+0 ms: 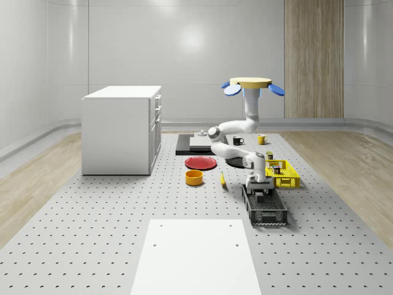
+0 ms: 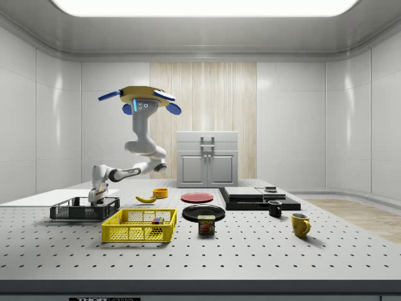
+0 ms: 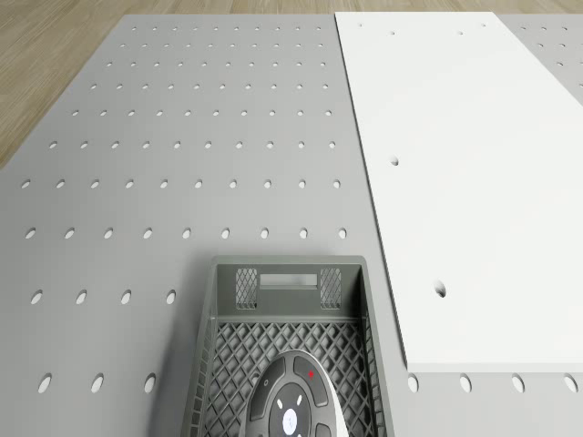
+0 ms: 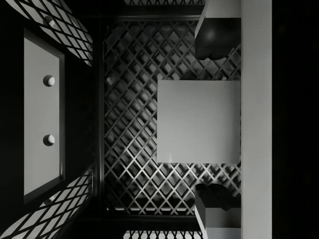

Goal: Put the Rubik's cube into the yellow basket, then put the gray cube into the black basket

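The drone (image 1: 252,85) hovers over the worktop (image 1: 110,227), its arm bent down so the tool (image 4: 218,122) reaches into the black basket (image 1: 265,208). The gray cube (image 4: 198,121) sits between the fingers (image 4: 214,37), low over the mesh; whether they squeeze or have let go, I cannot tell. The yellow basket (image 1: 286,175) at two o'clock already has the Rubik's cube (image 2: 156,221). Nothing blocks.

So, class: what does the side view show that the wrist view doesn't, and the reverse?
The side view adds the drone hovering above the table, its arm reaching down into the black basket, and the Rubik's cube in the yellow basket. The wrist view adds the gray cube lying inside, between the open fingers. Both show the black basket.
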Controlling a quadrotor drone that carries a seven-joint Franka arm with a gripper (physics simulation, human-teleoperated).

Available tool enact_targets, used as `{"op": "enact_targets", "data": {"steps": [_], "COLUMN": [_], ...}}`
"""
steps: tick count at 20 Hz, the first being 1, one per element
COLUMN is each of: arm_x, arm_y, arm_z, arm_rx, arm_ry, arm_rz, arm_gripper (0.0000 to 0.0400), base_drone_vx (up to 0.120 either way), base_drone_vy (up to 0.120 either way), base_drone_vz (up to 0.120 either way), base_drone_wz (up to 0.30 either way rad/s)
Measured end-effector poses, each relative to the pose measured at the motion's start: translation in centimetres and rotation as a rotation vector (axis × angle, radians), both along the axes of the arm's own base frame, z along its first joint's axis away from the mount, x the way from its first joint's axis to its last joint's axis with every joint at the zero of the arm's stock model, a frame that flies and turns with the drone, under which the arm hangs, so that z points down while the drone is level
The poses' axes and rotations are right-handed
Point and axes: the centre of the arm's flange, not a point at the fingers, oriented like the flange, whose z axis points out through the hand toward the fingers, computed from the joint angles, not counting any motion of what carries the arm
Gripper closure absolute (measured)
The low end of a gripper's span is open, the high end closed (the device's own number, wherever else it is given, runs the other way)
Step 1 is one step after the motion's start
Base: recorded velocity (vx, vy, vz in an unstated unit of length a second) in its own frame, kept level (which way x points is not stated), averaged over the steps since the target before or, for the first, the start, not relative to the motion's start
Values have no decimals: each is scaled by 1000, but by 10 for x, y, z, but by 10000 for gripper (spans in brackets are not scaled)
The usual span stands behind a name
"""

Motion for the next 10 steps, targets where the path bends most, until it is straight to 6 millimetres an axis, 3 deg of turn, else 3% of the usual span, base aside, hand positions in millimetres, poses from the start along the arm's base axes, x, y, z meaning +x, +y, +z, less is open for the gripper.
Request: {"op": "enact_targets", "data": {"steps": [10], "arm_x": [0], "arm_y": [0], "arm_z": [-29], "arm_rx": [0], "arm_ry": [0], "arm_rz": [0], "arm_gripper": [2], "base_drone_vx": [0], "base_drone_vy": [0], "base_drone_vz": [0], "base_drone_wz": [0]}}
